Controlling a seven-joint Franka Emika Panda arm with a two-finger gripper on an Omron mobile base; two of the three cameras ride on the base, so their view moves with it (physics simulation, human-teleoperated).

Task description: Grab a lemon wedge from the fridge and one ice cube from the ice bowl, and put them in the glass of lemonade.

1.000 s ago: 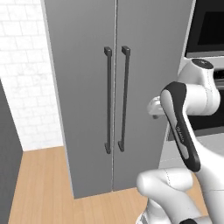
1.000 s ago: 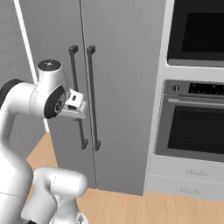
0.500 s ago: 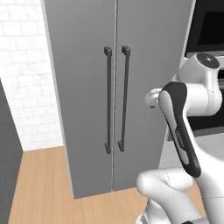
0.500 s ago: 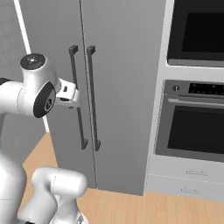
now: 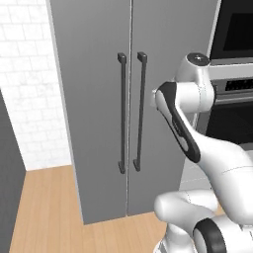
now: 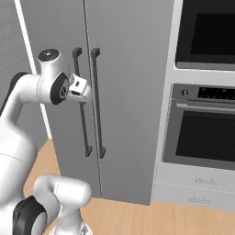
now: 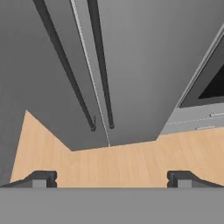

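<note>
The fridge (image 5: pixel 94 99) (image 6: pixel 133 82) (image 7: pixel 148 65) is a tall grey cabinet whose two doors are both closed. Two long dark bar handles (image 5: pixel 140 111) (image 6: pixel 97 103) (image 7: pixel 100 65) run down beside the middle seam. My gripper (image 6: pixel 85 91) (image 7: pixel 111 179) hovers in front of the right door's handle, at upper handle height and not touching it. It is open with nothing between the fingertips (image 7: pixel 41 178), and it looks down the doors toward the floor. The lemon wedge, the ice bowl and the glass of lemonade are out of view.
A built-in double oven (image 6: pixel 206 133) (image 5: pixel 232 94) stands right of the fridge, with pale drawers (image 6: pixel 197 188) under it. A white brick wall (image 5: pixel 29 99) and a dark panel (image 5: pixel 7 173) lie to the left. Wooden floor (image 7: pixel 118 162) runs before the doors.
The hand has risen a little and swung left, closer to the fridge handles. The jaws stay open and the doors have not moved.
</note>
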